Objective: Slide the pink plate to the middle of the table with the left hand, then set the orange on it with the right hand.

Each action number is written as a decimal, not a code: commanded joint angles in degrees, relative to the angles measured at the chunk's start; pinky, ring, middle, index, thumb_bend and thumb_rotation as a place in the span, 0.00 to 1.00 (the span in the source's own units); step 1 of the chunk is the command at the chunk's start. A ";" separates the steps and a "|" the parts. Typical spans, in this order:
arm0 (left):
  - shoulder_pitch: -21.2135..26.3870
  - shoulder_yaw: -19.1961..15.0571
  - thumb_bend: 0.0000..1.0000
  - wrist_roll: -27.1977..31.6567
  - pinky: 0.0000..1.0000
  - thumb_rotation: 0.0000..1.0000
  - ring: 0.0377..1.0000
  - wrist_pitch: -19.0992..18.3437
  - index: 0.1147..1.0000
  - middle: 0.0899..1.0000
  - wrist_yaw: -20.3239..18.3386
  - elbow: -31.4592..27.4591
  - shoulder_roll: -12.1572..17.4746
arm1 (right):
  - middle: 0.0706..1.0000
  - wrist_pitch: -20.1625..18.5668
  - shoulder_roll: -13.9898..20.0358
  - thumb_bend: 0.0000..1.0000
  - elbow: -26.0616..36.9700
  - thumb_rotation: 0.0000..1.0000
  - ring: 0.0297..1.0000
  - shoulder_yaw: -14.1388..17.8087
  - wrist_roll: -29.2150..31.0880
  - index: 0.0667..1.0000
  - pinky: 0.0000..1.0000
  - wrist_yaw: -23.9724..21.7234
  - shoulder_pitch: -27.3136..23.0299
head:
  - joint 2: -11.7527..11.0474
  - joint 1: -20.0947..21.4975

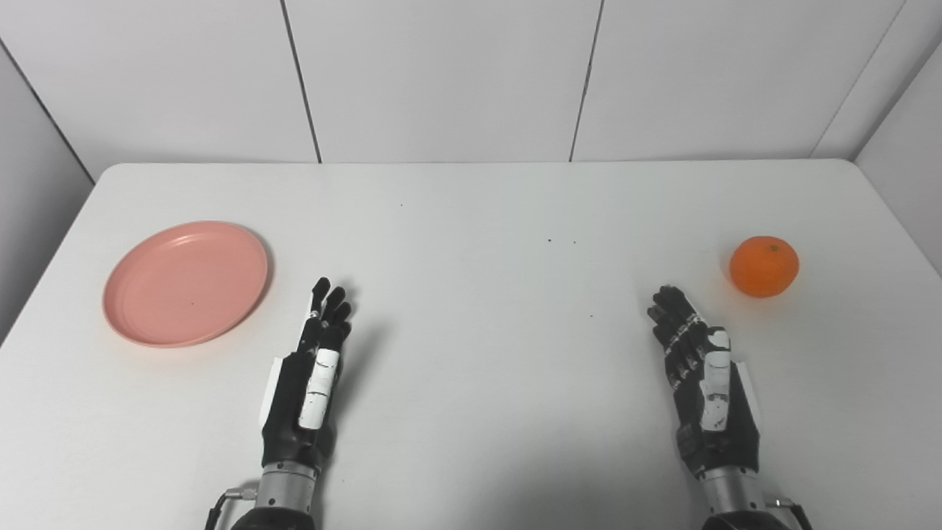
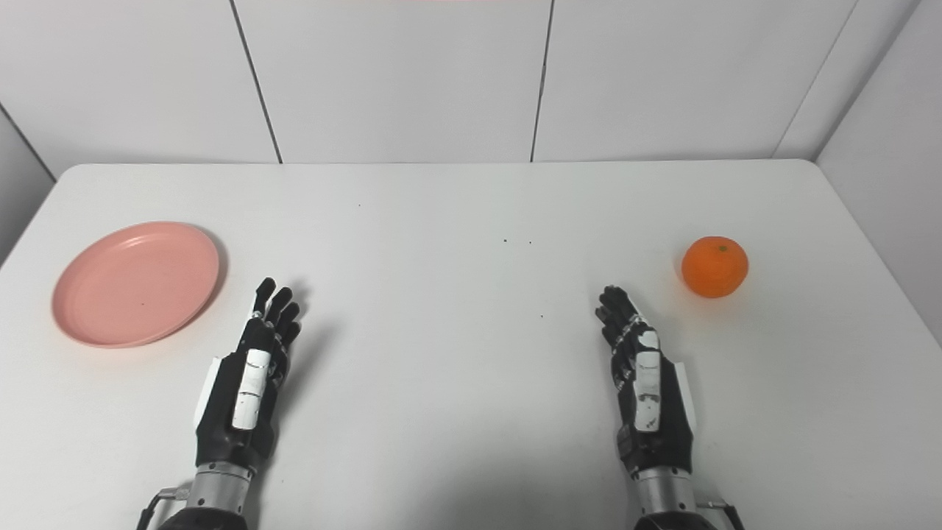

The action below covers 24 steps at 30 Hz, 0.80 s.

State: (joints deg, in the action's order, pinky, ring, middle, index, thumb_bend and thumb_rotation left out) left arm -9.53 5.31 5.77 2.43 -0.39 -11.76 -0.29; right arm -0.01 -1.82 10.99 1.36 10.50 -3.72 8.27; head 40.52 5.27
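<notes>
A round pink plate (image 1: 185,283) lies flat on the left side of the white table (image 1: 471,221), with nothing on it. An orange (image 1: 764,266) rests on the table at the right. My left hand (image 1: 312,368) hovers over the near left part of the table, to the right of the plate and apart from it, fingers stretched forward and holding nothing. My right hand (image 1: 699,375) is at the near right, fingers extended, a short way in front and left of the orange without touching it.
White panel walls (image 1: 441,73) stand close behind the table's far edge, and side walls close in at both ends. A few tiny dark specks (image 1: 561,241) dot the tabletop near the middle.
</notes>
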 commanded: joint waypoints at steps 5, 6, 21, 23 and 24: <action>-9.17 -0.84 0.90 0.34 1.00 0.85 1.00 2.83 1.00 1.00 0.76 1.57 -1.49 | 0.92 0.02 0.41 0.91 -1.34 1.00 0.93 -1.14 -0.43 0.88 0.99 -0.96 3.11 | 0.02 -0.10; -9.15 -0.84 0.90 0.31 1.00 0.85 1.00 2.88 1.00 1.00 0.76 1.60 -1.48 | 0.91 0.02 0.35 0.91 -1.36 1.00 0.92 -1.11 -0.45 0.88 0.98 -0.87 3.11 | 0.02 -0.10; -9.34 -0.55 0.91 0.70 1.00 0.85 1.00 2.29 1.00 1.00 1.38 0.81 -1.40 | 0.91 0.08 0.11 0.91 -1.38 1.00 0.92 -1.08 -0.60 0.88 0.99 -0.64 3.06 | 0.20 -0.03; -9.36 -0.54 0.90 0.62 1.00 0.85 1.00 2.38 1.00 1.00 1.47 0.78 -1.41 | 0.91 -0.05 0.11 0.91 -1.30 1.00 0.92 -1.09 -0.60 0.88 0.99 -0.62 3.06 | 0.20 -0.03; -9.36 -0.55 0.90 0.59 1.00 0.85 1.00 2.43 1.00 1.00 1.50 0.77 -1.42 | 0.91 -0.07 0.08 0.91 -1.30 1.00 0.92 -1.07 -0.56 0.88 0.99 -0.60 3.04 | 0.20 -0.03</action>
State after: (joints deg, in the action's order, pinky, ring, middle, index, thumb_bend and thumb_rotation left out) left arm -9.53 5.23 6.39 2.98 0.66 -11.78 -0.31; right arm 0.00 -1.69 11.02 0.93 9.82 -3.81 8.33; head 40.69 5.27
